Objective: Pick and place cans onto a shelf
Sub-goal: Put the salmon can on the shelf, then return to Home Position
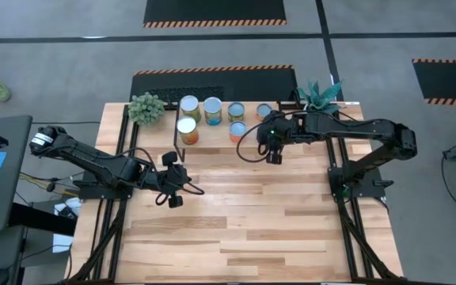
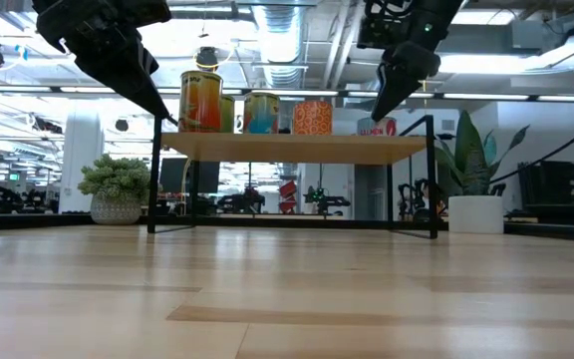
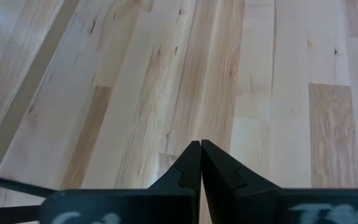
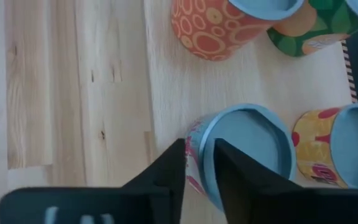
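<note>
Right gripper (image 1: 273, 157) at the shelf's (image 2: 297, 148) right end, left gripper (image 1: 172, 199) idle over the bare tabletop (image 1: 252, 222).

Your right gripper's fingers (image 4: 166, 168) straddle the rim of a pink-sided can (image 4: 244, 146) standing on the shelf; you see a narrow gap, but whether they grip is unclear (the can's lower part is cut off). Other cans (image 1: 189, 105) stand in two rows on the shelf, the rear ones half hidden from table height. Your left gripper's fingers (image 3: 191, 165) are pressed together, holding nothing.
</note>
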Tool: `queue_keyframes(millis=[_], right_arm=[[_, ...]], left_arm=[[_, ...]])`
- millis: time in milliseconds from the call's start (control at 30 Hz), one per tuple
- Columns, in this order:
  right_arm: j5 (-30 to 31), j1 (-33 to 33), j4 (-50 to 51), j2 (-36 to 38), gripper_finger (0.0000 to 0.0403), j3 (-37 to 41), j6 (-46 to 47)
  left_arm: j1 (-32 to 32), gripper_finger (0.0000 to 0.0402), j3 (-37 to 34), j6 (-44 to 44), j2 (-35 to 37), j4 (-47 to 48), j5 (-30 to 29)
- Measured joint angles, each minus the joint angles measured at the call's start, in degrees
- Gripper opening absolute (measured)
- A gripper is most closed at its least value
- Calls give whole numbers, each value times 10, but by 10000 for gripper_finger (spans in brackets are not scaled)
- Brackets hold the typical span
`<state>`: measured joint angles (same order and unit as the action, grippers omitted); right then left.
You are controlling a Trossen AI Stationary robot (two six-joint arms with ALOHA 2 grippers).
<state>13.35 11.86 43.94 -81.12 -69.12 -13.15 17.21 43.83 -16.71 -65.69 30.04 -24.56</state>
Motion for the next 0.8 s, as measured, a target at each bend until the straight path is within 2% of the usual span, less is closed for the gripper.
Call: queue_keyframes(millis=[167, 300, 400, 500, 600, 700, 800], right_arm=[[1, -4, -1, 0, 149, -16, -13], [3, -24, 55, 0, 169, -95, -4], [2, -48, 121, 0, 177, -174, 87], [2, -76, 198, 4, 180, -238, 188], [2, -104, 225, 7, 181, -277, 231], [7, -137, 242, 18, 179, -268, 222], [-16, -162, 224, 37, 177, -219, 166]], left_arm=[[0, 0, 0, 0, 0, 0, 0], [0, 0, 0, 0, 0, 0, 0], [0, 0, 0, -16, 0, 13, 4], [0, 0, 0, -38, 0, 38, 36], [0, 0, 0, -61, 0, 65, 67], [1, 0, 0, -119, 0, 68, 80], [4, 0, -3, -146, 0, 112, 147]])
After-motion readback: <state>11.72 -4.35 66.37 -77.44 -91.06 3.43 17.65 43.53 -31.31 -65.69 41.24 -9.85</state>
